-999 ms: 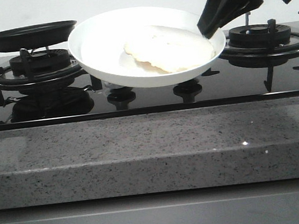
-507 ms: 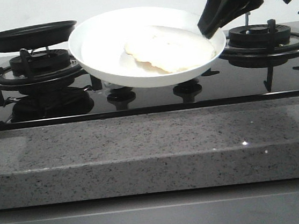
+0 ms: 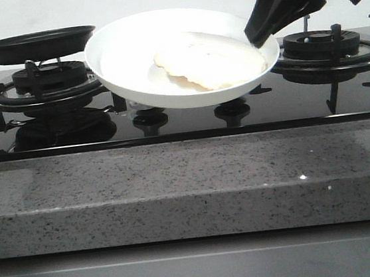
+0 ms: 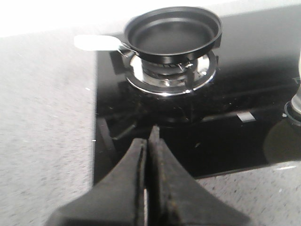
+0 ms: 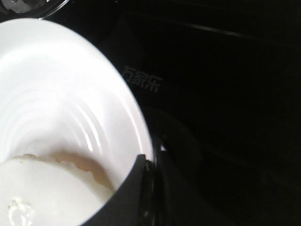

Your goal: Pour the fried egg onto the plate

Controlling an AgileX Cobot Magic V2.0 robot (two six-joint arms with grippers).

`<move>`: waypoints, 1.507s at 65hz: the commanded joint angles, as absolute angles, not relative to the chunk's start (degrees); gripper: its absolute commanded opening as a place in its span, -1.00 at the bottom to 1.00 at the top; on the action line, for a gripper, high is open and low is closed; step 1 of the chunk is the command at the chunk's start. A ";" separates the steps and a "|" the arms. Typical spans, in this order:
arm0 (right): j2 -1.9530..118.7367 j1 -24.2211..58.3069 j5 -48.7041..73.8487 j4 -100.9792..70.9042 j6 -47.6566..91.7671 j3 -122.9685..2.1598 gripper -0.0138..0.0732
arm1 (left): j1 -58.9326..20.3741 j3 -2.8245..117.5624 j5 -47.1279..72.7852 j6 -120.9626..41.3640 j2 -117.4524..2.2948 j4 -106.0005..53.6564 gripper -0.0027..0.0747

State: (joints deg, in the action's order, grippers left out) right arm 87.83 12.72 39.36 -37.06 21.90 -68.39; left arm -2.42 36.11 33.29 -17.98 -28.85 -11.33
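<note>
The right gripper [image 3: 258, 35], a black two-fingered claw reaching down from the upper right, is pinching the right-hand rim of the plain white, round, glossy plate [image 3: 122, 59]. The plate is held up over the middle of the black glass cooktop [image 3: 71, 135], tilted so its inside faces the front. In the right wrist view the gripper [image 5: 149, 165] has one finger inside the rim and one outside, clamped on the plate [image 5: 56, 94].

The fried egg [image 3: 208, 61], a flat, pale cream-white patty with wavy edges, lies inside the plate on its right half, close to the pinched rim. From the wrist camera the egg [image 5: 42, 188] sits just beside the fingers, its browned edge showing.

The black round frying pan [image 3: 37, 43] rests on the left burner grate [image 3: 38, 81], clear of the plate. In the left wrist view the pan [image 4: 171, 30] looks bare inside, its pale handle [image 4: 96, 42] pointing off over the speckled grey stone table [image 4: 42, 117].

The left gripper [image 4: 148, 141] hovers above the near edge of the cooktop, fingers pressed together with nothing between them.
</note>
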 commanded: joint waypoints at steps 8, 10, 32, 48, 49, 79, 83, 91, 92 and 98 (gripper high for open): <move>85.40 12.72 37.13 -39.72 22.15 -70.12 -0.81 | -2.99 30.68 23.85 -17.27 -17.46 -10.97 -0.98; 85.40 12.72 37.13 -39.72 22.15 -70.12 -0.81 | -2.99 29.61 23.41 -17.27 -15.87 -10.97 -0.98; 85.40 12.72 37.13 -39.72 22.15 -70.12 -0.81 | -2.99 25.79 19.44 -17.27 -11.14 -12.52 -0.98; 85.40 12.72 36.95 -39.72 22.15 -70.12 -0.81 | -2.99 25.79 19.44 -17.27 -11.14 -12.52 -0.98; 85.40 12.72 36.95 -39.72 22.15 -70.12 -0.81 | -2.99 25.79 19.44 -17.27 -11.14 -12.52 -0.98; 92.69 10.53 41.57 -39.19 15.44 -87.15 -0.81 | -2.99 25.79 19.44 -17.27 -11.14 -12.52 -0.98; 95.89 10.34 42.97 -37.93 13.66 -92.00 -0.81 | -2.99 25.79 19.44 -17.27 -11.14 -12.52 -0.98; 102.60 10.08 46.60 -30.88 7.87 -101.32 -0.81 | -2.99 25.79 19.44 -17.27 -11.14 -12.52 -0.98; 103.34 10.08 47.55 -29.91 7.10 -102.29 -0.81 | -2.99 25.79 19.44 -17.27 -11.14 -12.52 -0.98; 107.38 10.08 51.64 -24.59 3.38 -107.37 -0.81 | -2.99 25.79 19.44 -17.27 -11.14 -12.52 -0.98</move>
